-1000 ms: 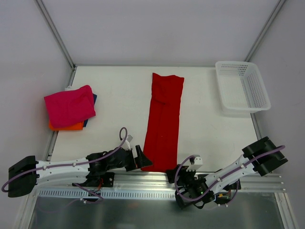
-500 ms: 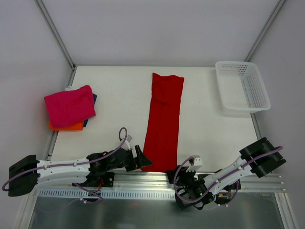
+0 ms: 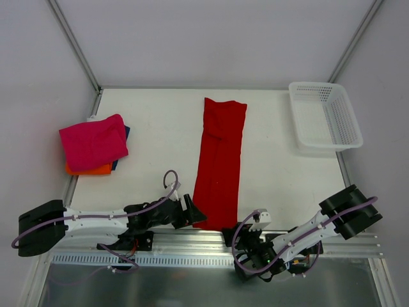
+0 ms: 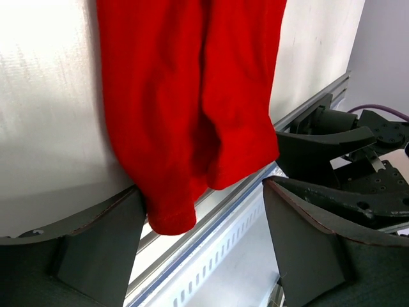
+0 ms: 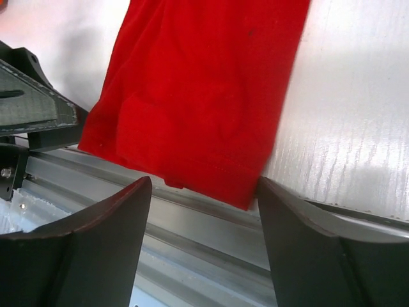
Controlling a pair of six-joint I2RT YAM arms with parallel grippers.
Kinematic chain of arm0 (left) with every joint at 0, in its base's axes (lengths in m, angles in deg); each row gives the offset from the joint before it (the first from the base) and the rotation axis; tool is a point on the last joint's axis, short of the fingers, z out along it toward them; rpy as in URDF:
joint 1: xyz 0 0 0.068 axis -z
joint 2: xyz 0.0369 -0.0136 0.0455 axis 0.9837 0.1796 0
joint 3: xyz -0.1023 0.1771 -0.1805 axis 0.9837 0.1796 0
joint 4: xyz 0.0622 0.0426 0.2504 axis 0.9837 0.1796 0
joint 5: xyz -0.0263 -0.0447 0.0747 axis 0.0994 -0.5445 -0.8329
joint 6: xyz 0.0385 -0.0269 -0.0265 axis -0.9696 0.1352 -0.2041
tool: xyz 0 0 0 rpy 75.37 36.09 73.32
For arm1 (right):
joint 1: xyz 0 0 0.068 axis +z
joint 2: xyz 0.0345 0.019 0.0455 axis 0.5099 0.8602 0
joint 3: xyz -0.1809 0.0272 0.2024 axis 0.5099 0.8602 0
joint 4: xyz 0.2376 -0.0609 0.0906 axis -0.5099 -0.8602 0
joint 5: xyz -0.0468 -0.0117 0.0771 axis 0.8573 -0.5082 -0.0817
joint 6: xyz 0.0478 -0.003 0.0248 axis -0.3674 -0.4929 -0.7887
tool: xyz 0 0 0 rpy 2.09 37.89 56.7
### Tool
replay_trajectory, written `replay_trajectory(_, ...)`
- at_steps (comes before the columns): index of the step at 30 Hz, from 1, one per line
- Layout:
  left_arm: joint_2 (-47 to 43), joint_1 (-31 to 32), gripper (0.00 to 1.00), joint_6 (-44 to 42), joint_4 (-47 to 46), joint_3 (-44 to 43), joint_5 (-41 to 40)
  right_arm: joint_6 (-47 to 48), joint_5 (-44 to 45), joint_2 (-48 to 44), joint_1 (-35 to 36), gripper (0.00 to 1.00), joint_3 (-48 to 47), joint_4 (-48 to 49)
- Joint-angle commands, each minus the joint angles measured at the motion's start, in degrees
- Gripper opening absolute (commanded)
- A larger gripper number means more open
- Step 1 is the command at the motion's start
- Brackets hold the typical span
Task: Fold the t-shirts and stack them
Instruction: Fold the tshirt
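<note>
Surface: I am looking down on a white table (image 3: 153,128) with an aluminium rail (image 3: 192,240) running along its near edge.
Room: pale walls are closing in the table on three sides, and metal frame posts (image 3: 73,45) are rising from the far corners.
Red t-shirt (image 3: 219,163): it is lying mid-table as a long narrow strip, far end towards the back wall. Its near hem is hanging just over the table edge.
Stack: the magenta-pink t-shirt (image 3: 93,141) is sitting on the orange t-shirt (image 3: 89,170) and the blue t-shirt (image 3: 126,134), at the left edge.
Basket: the white mesh basket (image 3: 324,117) is standing at the far right corner.
Left gripper (image 4: 203,192): its jaws are gaping wide around the hem's left corner, gripping nothing.
Right gripper (image 5: 203,192): its jaws are also spread wide, straddling the hem's right corner.
Change: since a second ago I am seeing the left arm slide in towards the shirt. The right arm's elbow is drifting slightly, and the shirt is staying put.
</note>
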Motion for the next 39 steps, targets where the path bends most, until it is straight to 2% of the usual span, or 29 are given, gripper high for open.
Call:
replay_trajectory(1, 4.7, 0.6, 0.75, -2.4, 8.5, 5.8, -1.3, -12.8, -0.6, 0.2, 0.5, 0.72, 0.2, -3.2)
replay_trajectory(5, 7.5, 0.6, 0.75, -3.0, 7.1, 5.7, -0.7, -16.0, 1.2, 0.7, 1.4, 0.75, -1.4, -8.4)
replay_trajectory(7, 9.4, 0.6, 0.74, -3.1, 5.8, 5.7, -0.3, -21.7, 1.3, 1.8, 1.4, 0.76, -1.5, -12.3)
replay_trajectory(10, 12.0, 0.7, 0.73, -3.2, 4.5, 3.9, 0.4, -27.0, 1.4, 3.0, 1.4, 0.77, 0.4, -12.8)
replay_trajectory(19, 19.4, 1.4, 0.69, -3.9, 1.8, 0.9, 2.2, -28.7, 0.4, 5.1, 1.4, 0.78, 0.6, -12.8)
replay_trajectory(28, 18.4, 2.0, 0.68, -3.4, 4.3, 0.4, 1.0, -22.3, 4.6, 2.6, 1.7, 0.8, -1.4, -12.8)
replay_trajectory(31, 18.8, 2.1, 0.68, -3.1, 4.3, 0.5, 1.5, -16.9, 5.8, 0.7, 2.1, 0.81, -4.2, -13.7)
replay_trajectory(33, 18.5, 2.4, 0.66, -2.9, 4.7, 0.8, 1.6, -9.8, 7.6, -1.5, 2.2, 0.81, -8.8, -15.2)
replay_trajectory(35, 17.0, 3.0, 0.58, -2.4, 7.2, -0.4, 0.8, -5.8, 9.5, -2.1, 2.2, 0.81, -13.1, -20.4)
replay_trajectory(37, 13.6, 5.7, 0.53, -1.6, 18.6, -3.0, -4.1, -1.6, 10.7, -1.9, 2.1, 0.79, -19.5, -27.1)
replay_trajectory(38, 12.5, 6.6, 0.45, -1.4, 23.7, -6.6, -6.3, -1.3, 11.6, -1.6, 2.0, 0.79, -21.3, -29.6)
replay_trajectory(39, 11.5, 7.6, 0.41, -1.3, 32.6, -8.4, -10.3, -2.1, 11.5, -1.3, 1.5, 0.76, -22.7, -31.9)
